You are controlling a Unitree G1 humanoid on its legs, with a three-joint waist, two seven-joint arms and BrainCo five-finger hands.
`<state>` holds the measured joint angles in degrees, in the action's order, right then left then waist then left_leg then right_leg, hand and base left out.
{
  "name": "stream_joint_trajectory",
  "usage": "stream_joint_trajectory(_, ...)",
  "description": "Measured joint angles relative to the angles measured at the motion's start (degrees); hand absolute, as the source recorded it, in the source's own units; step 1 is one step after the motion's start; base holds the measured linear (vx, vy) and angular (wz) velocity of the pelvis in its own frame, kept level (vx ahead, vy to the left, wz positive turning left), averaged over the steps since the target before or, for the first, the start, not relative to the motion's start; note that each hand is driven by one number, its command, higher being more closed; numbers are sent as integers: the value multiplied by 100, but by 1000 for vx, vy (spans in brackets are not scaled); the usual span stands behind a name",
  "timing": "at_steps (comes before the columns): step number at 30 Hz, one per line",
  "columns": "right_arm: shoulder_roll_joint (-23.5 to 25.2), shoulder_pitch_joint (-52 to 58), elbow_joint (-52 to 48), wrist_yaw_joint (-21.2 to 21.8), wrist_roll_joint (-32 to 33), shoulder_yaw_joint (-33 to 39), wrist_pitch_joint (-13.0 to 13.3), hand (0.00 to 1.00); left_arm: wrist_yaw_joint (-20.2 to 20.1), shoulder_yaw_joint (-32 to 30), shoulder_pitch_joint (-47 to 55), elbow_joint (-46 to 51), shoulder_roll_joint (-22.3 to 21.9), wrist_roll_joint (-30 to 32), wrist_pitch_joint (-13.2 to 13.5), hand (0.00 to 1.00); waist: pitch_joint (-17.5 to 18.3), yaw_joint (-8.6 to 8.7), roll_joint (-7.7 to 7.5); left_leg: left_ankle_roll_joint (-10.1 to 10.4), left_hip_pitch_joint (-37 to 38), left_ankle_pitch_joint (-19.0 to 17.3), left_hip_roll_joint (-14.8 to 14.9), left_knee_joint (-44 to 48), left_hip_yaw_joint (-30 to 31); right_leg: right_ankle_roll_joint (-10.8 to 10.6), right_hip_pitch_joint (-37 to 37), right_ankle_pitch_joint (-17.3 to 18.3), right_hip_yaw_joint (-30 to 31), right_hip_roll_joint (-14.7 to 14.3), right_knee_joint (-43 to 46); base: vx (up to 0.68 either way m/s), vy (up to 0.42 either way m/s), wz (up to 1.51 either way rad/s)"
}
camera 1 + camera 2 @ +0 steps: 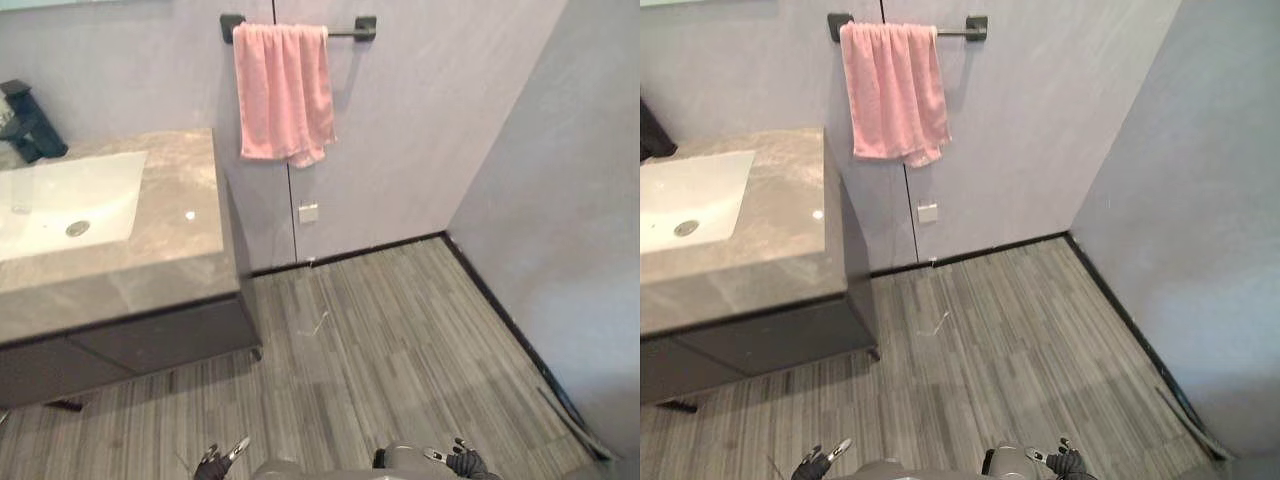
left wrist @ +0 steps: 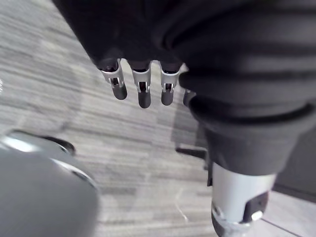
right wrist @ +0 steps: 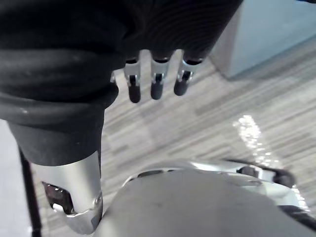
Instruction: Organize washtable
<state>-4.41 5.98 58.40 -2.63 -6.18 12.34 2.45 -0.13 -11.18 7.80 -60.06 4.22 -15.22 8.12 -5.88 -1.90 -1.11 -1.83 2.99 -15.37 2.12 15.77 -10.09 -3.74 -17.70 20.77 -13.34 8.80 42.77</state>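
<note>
Both hands sit low and hold nothing: left hand (image 1: 214, 466) and right hand (image 1: 466, 464), fingers (image 2: 143, 94) straight and loosely apart, over the grey plank floor (image 1: 400, 350). Washtable (image 1: 170, 260) is well apart from them, ahead on the left, with a stone top, a white sink (image 1: 70, 200) and a dark faucet (image 1: 28, 125) at the back. Pink towel (image 1: 285, 90) hangs over the dark wall bar (image 1: 352, 31), just right of the counter.
</note>
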Motion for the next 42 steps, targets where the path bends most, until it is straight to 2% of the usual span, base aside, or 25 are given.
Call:
stream_joint_trajectory(1, -74, -20, -119, -20, -5, -108, -19, 0, -26, 141, -103, 4, -24, -2, 2, 0, 4, 28, 28, 65, 131, -15, 47, -142, 55, -24, -168, -201, -5, -4, -673, 644, -56, 29)
stream_joint_trajectory(3, -123, -100, -714, -103, -247, -670, -96, 0, -113, 532, -319, -30, -42, -14, -10, 0, -12, 142, 50, 357, 409, -99, 125, -430, 188, -61, -381, -1390, 542, -193, -2614, 702, -133, 21)
stream_joint_trajectory(4, -96, -88, -916, -104, -298, -812, -95, 0, -109, 577, -329, -31, -60, -13, -11, 0, -14, 160, 46, 458, 520, -158, 156, -445, 197, -38, -379, -1709, 717, -250, -2893, 629, -218, 6)
stream_joint_trajectory(5, -32, -94, -1247, -96, -344, -1114, -83, 0, -103, 616, -336, -31, -75, -9, -11, 0, -2, 173, 23, 634, 728, -264, 213, -409, 234, 49, -335, -2406, 923, -363, -2991, 515, -227, 14)
stream_joint_trajectory(6, -12, -117, -1376, -96, -345, -1293, -80, 0, -93, 613, -354, -23, -96, -9, -9, 0, 32, 197, -19, 708, 754, -307, 284, -292, 272, 118, -313, -2715, 938, -397, -2831, 607, -290, 17)
stream_joint_trajectory(7, 31, -210, -1563, -101, -347, -1487, -80, 0, -83, 612, -393, 38, -174, -12, 5, 0, 6, 206, 218, 816, 568, -286, 542, 386, 398, 253, -289, -2363, 815, -594, -2420, 543, -321, 20)
stream_joint_trajectory(8, 105, -283, -1849, -109, -338, -1643, -67, 0, -58, 607, -438, 181, -255, -40, 6, 0, -61, 196, 318, 923, 71, -1, 757, 1643, 549, 365, -123, -2050, 699, -701, -2305, 525, -310, 10)
stream_joint_trajectory(10, 173, -325, -2242, -131, -211, -1831, -7, 0, 65, 629, -433, 469, -412, -144, 7, 0, -202, 84, 438, 740, -777, 655, 1183, 3664, 606, 572, 403, -1773, 601, -949, -2432, 515, -292, 2)
stream_joint_trajectory(11, 242, -355, -2390, -253, 19, -1844, 19, 0, 167, 753, -384, 799, -426, -254, 7, 0, -236, 59, 444, 745, -1181, 453, 1232, 4357, 594, 668, 837, -1678, 549, -1000, -2608, 512, -267, 2)
stream_joint_trajectory(12, 293, -355, -2482, -309, 118, -1827, 44, 0, 215, 834, -345, 1026, -419, -287, 11, 0, -289, 45, 360, 734, -1326, 379, 1173, 4421, 563, 690, 1051, -1664, 536, -980, -2721, 552, -293, 8)
stream_joint_trajectory(14, 282, -286, -3129, -584, 410, -1762, 235, 0, 452, 1118, -87, 2395, -412, -409, 163, 0, -359, -64, 105, 662, -1802, 260, 894, 3513, 169, 696, 1600, -1657, 511, -879, -3259, 399, -213, 2)
stream_joint_trajectory(16, 199, -266, -3568, -727, 566, -1685, 341, 0, 566, 1182, 63, 3369, -471, -480, 268, 0, -356, -71, 114, 653, -2020, 266, 746, 2425, 34, 675, 1765, -1644, 434, -879, -3523, 291, -75, 1)
stream_joint_trajectory(17, 128, -254, -3848, -839, 646, -1615, 389, 0, 709, 1179, 141, 4035, -541, -498, 358, 0, -336, -60, 153, 703, -1996, 337, 570, 1405, 34, 617, 1855, -1609, 405, -885, -3620, 382, -21, -2)
stream_joint_trajectory(19, 81, -22, -4498, -909, 683, -1576, 400, 0, 976, 1166, 303, 4997, -749, -370, 462, 0, -269, -66, 339, 398, -1794, 1052, 453, 380, 91, 443, 2059, -1459, 394, -1042, -3684, 329, 53, -3)
stream_joint_trajectory(20, 210, 104, -4785, -977, 687, -1644, 462, 0, 1203, 1298, 341, 5382, -705, -68, 519, 0, -228, -44, 264, 179, -1685, 1220, 366, 210, 198, 395, 2159, -1290, 387, -997, -3598, 344, 100, 12)
stream_joint_trajectory(22, 387, 279, -5241, -971, 698, -1920, 625, 0, 1543, 1445, 277, 5895, -679, 470, 572, 0, -104, -50, 35, 114, -1396, 1298, 111, -258, 216, 244, 2117, -1153, 368, -768, -3358, 353, 90, 29)
stream_joint_trajectory(25, 531, 133, -5451, -950, 846, -2249, 853, 0, 1812, 1836, 315, 6555, -683, 1160, 737, 0, -44, -92, -62, 17, -1149, 1360, -88, -569, 219, 164, 2129, -1062, 391, -584, -3099, 268, 82, 27)
stream_joint_trajectory(28, 654, -72, -5446, -945, 893, -2692, 855, 0, 2232, 1962, 381, 7000, -754, 1612, 917, 0, -12, -242, -94, -6, -926, 1363, -155, -757, 297, 169, 2196, -1065, 397, -555, -2910, 169, 18, 16)
stream_joint_trajectory(31, 672, -58, -5446, -959, 838, -2926, 838, 0, 2861, 1949, 765, 7155, -783, 2406, 812, 0, 9, -231, -127, -5, -789, 1363, -240, -826, 597, 169, 2426, -1065, 267, -569, -2888, 105, -49, 59)
stream_joint_trajectory(35, 598, -35, -5551, -994, 835, -2951, 840, 0, 2903, 1692, 1750, 7510, -851, 2903, 665, 0, 17, -378, -121, 18, -775, 1379, -334, -744, 1192, 206, 2622, -1038, -368, -588, -2646, 64, -112, 92)
stream_joint_trajectory(37, 507, -75, -5622, -1058, 834, -3006, 841, 0, 2928, 1418, 1856, 7685, -900, 2903, 613, 0, -46, -405, -18, 17, -974, 1379, -384, -408, 1621, 364, 2474, -700, -800, -511, -2074, -14, -102, 134)
stream_joint_trajectory(38, 433, -152, -5788, -1112, 830, -3069, 841, 0, 2960, 1234, 1791, 7768, -943, 2902, 602, 0, -19, -455, -127, 14, -1135, 1375, -513, -203, 1598, 420, 2433, -496, -941, -267, -2161, -49, -39, 89)
stream_joint_trajectory(40, 449, -274, -6055, -1217, 821, -3027, 843, 0, 3049, 1179, 1597, 7860, -880, 2904, 583, 0, -96, -504, -139, -63, -1336, 1277, -587, 43, 1292, 240, 2524, -402, -980, -138, -2410, -96, -26, 71)
stream_joint_trajectory(41, 435, -438, -6200, -1358, 799, -2979, 839, 0, 3096, 1139, 1486, 8006, -853, 2931, 550, 0, -166, -514, -29, -81, -1471, 920, -274, 366, 743, 243, 2634, -399, -1084, -303, -2628, -158, -57, 48)
stream_joint_trajectory(42, 433, -578, -6342, -1465, 779, -2879, 838, 0, 3194, 1062, 1271, 8222, -834, 2945, 487, 0, -184, -504, 64, -71, -1559, 906, -5, 528, 385, 273, 2747, -384, -1151, -372, -2734, -161, -68, 33)
